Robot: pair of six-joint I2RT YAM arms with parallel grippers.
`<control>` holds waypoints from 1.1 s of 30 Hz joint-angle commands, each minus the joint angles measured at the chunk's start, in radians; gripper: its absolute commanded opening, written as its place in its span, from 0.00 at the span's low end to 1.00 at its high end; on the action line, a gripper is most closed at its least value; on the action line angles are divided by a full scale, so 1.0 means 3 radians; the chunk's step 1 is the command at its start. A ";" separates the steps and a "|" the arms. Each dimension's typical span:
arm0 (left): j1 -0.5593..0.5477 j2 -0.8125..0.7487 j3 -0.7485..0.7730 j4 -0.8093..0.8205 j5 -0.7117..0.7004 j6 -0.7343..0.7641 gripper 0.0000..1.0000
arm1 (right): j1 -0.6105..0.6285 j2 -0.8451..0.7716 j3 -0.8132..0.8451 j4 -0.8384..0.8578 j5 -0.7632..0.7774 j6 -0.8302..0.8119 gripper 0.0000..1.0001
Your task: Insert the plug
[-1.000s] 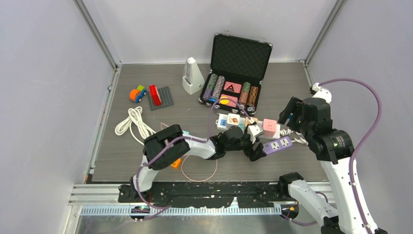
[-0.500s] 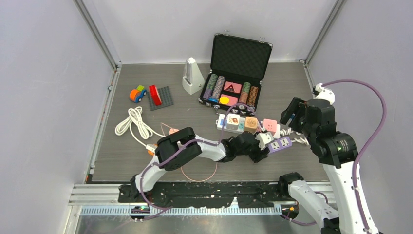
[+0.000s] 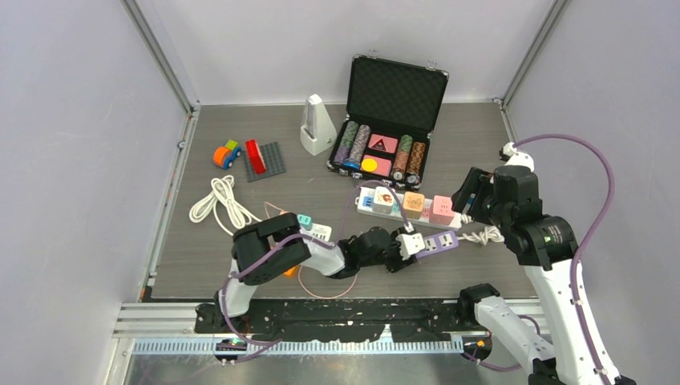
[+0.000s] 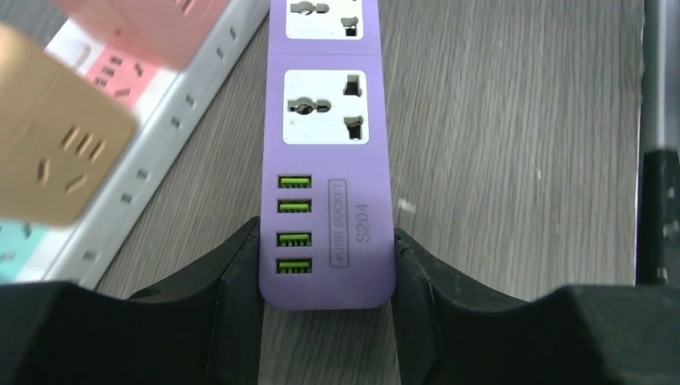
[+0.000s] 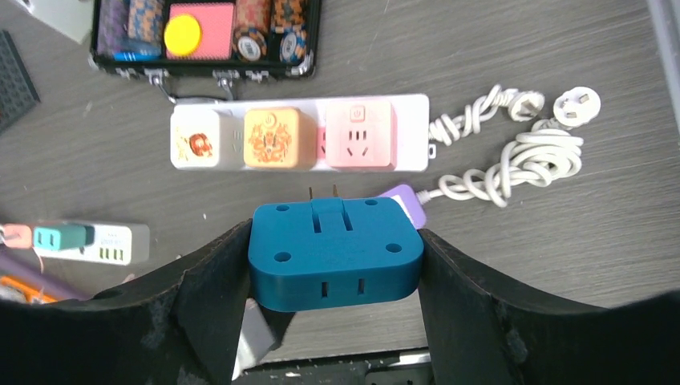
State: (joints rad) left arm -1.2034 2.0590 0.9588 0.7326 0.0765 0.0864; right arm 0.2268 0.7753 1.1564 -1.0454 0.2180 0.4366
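An open chip case stands beside a white metronome.

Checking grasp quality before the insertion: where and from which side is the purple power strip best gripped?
Grip the purple power strip at its USB end, across the narrow width, coming in from that end. The long edges are flat and parallel, and this keeps both sockets uncovered for the blue plug in the right gripper. The left gripper sits that way, fingers against both edges.
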 commanded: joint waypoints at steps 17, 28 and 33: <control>0.0705 -0.0723 -0.0775 -0.0586 0.0698 0.0332 0.55 | 0.0844 0.0836 -0.0726 0.0727 -0.0607 -0.0182 0.36; 0.0713 -0.1227 -0.1057 -0.0527 0.0296 0.0251 1.00 | 0.1092 0.1397 -0.0743 0.0809 -0.0654 -0.0433 0.35; 0.0713 -0.1719 -0.1309 -0.0505 0.0189 0.0198 1.00 | 0.1156 0.1590 -0.0706 0.0743 -0.0652 -0.0500 0.34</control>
State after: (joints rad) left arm -0.9936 1.6653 0.6022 0.5583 0.1791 0.1596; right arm 0.5591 1.2285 0.9176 -0.8330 0.0250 0.3206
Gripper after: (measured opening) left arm 0.994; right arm 0.734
